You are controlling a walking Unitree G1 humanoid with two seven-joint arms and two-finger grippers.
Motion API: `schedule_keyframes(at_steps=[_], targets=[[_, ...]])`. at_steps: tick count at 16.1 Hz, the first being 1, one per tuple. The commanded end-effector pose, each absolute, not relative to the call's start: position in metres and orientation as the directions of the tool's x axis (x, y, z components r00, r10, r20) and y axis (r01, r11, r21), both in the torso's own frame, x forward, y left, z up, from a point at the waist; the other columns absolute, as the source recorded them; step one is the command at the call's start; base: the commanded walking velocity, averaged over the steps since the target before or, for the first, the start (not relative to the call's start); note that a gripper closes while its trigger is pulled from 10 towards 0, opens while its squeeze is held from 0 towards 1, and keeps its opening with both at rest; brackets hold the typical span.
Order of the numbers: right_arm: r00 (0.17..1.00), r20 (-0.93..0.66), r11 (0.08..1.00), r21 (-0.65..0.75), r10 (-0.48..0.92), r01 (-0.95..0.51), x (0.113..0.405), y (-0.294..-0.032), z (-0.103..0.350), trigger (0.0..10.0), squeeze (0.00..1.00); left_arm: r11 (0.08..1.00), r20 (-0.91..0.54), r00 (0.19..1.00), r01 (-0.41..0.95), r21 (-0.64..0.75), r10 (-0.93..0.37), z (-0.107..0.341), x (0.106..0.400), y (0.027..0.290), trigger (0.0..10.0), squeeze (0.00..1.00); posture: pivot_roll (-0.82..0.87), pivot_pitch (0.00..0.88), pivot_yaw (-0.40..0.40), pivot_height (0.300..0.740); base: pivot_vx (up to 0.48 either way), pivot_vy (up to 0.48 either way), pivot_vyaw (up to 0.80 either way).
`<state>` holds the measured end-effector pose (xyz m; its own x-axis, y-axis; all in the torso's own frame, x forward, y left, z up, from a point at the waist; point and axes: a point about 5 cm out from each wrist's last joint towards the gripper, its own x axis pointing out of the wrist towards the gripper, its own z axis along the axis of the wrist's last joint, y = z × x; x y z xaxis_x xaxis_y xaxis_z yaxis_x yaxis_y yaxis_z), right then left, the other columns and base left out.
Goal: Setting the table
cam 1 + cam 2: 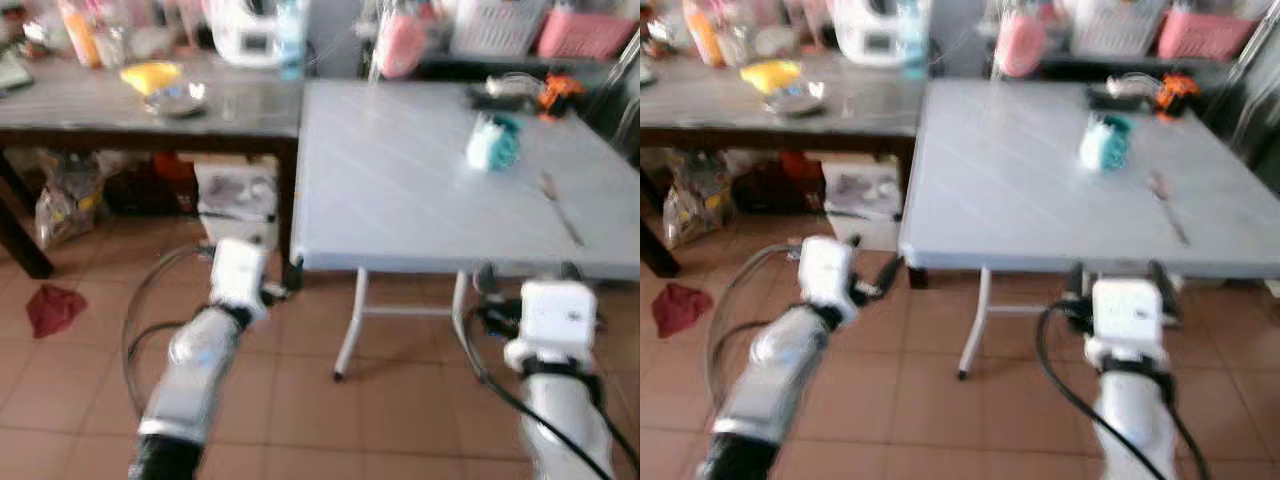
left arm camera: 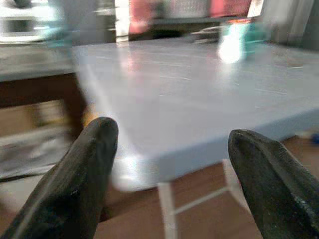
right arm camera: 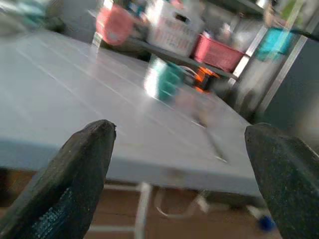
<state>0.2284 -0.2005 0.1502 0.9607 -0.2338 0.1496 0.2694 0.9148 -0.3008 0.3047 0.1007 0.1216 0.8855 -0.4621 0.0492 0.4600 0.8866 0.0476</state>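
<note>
Both our claws, left (image 2: 169, 169) and right (image 3: 179, 169), hung released short of the table (image 1: 400, 190), approach under way; beyond the right one lay a utensil (image 1: 562, 212) needing a reach.

A: Left gripper (image 2: 169, 184): fingers (image 2: 75, 189) spread wide apart, nothing between them.

B: Beyond them?

A: Pale blue table (image 2: 199, 99), corner at lower centre. Blurred white-and-teal object (image 2: 234, 40) stands on it, upper right.

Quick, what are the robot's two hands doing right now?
Left gripper: open, holding nothing, near the corner of the grey table.
Right gripper: open, holding nothing, at the table's front edge.
</note>
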Motion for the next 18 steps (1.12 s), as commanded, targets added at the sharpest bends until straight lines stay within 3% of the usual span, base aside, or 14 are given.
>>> schedule_keyframes(at_steps=[1,15,18], targets=[[0.957,0.17,0.917,-0.291,-0.233,0.275,0.2292,-0.1976,0.1548,10.0,0.0,0.887,0.058,0.886,0.457,0.069,-0.46,0.1259,0.3075,0.1061,10.0,0.0,0.05,0.05,-0.013,0.74,0.0,-0.48,0.0],[0.954,0.167,0.909,-0.3,-0.249,0.29,0.2271,-0.2005,0.1538,10.0,0.0,0.879,0.058,0.877,0.473,0.059,-0.477,0.1247,0.3063,0.1006,10.0,0.0,0.04,0.06,-0.009,0.74,0.0,-0.48,0.0],[0.954,0.169,0.909,-0.299,-0.247,0.289,0.2271,-0.2008,0.1546,10.0,0.0,0.879,0.072,0.876,0.477,0.026,-0.477,0.1256,0.3058,0.0995,10.0,0.0,0.04,0.062,-0.01,0.74,0.0,0.0,0.0]])
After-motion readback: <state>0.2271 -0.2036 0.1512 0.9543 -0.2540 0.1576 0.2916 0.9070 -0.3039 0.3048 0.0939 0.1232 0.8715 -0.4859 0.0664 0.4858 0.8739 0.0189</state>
